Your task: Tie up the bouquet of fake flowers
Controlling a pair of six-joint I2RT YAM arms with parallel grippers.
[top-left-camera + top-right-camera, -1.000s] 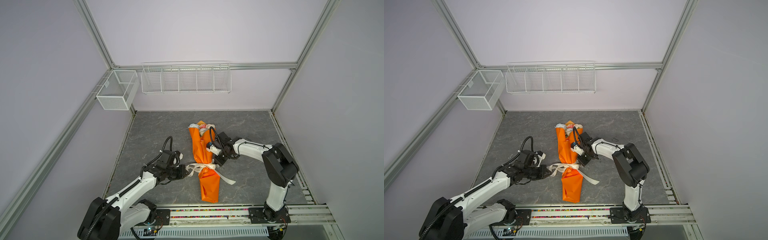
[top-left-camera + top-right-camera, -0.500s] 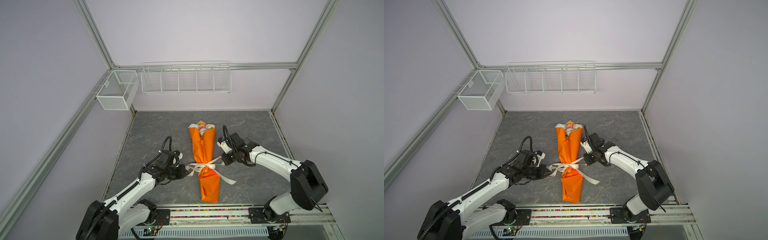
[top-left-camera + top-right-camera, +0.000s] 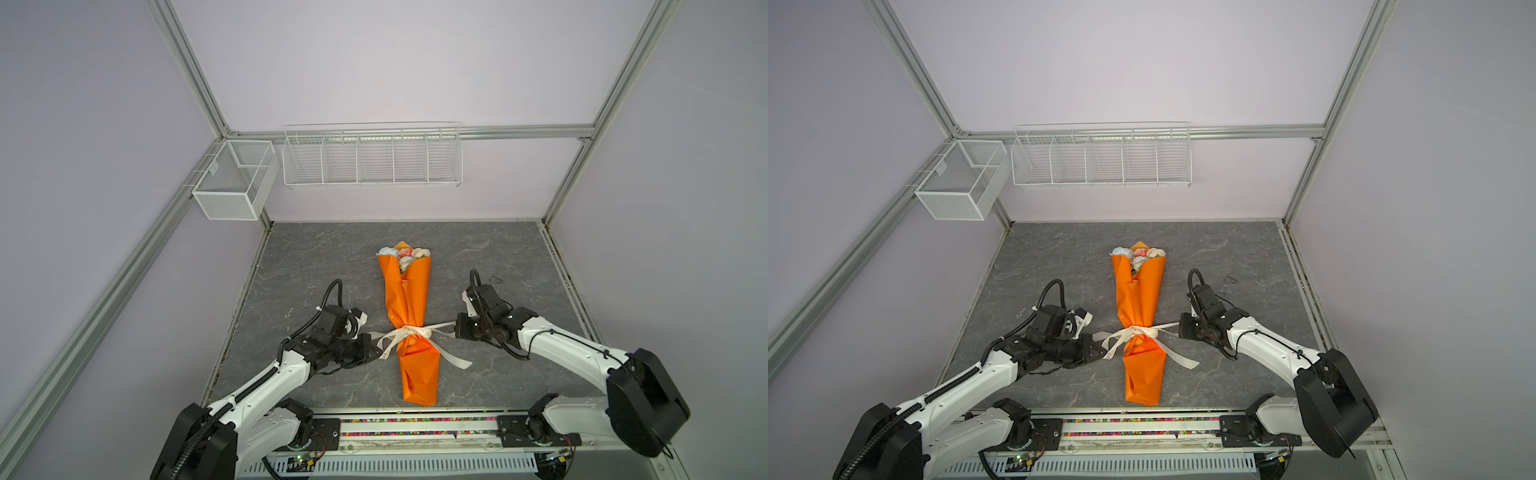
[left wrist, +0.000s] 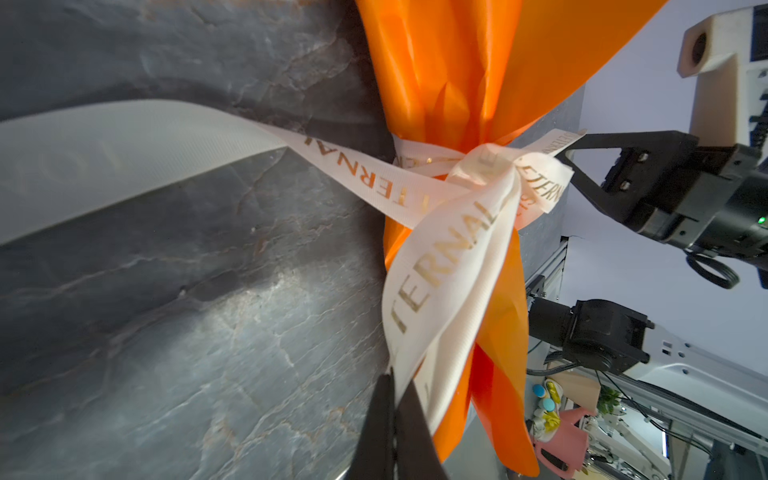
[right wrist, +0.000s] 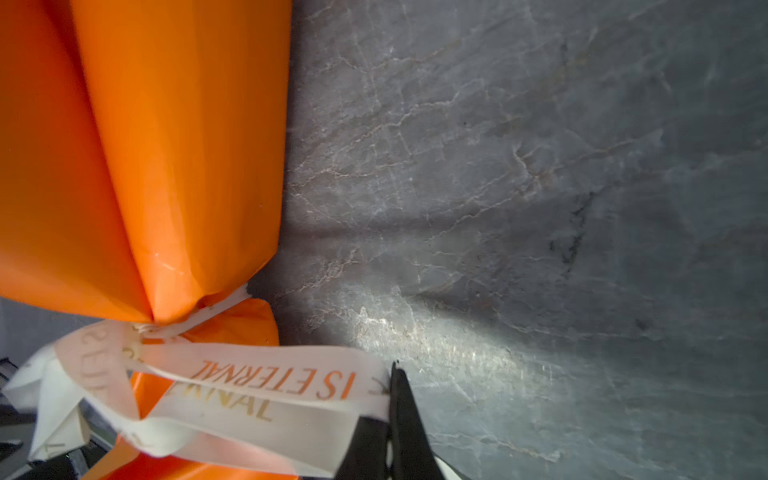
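Left gripper point(image 4: 392, 399): my fingers are pressed fully together with a loop of the cream ribbon point(image 4: 457, 224) pinched between the tips. It has gold lettering. From those tips the loop runs up to the knot.

Right gripper point(image 5: 392, 376): these fingers are also closed hard, nipping a ribbon loop right at the tips. The strip there reads "IS ETERNAL". In both top views it stretches straight from my tips to the knot.

Bouquet of fake flowers point(image 3: 402, 254): it lies flat on the grey table point(image 3: 316, 266), directly between my two sets of fingertips, wrapped in orange paper point(image 3: 405, 299). The knot cinches the paper at its waist, about level with both sets of tips. My left tips are near it on one side and my right tips near it on the other. Neither touches the paper.

The flower heads, white, pink and cream, show at the wrap's open end, well ahead of both fingertips. The folded tail of the wrap lies back toward my arm bases.

One loose ribbon tail trails on the table on my right fingers' side of the wrap, held by neither.
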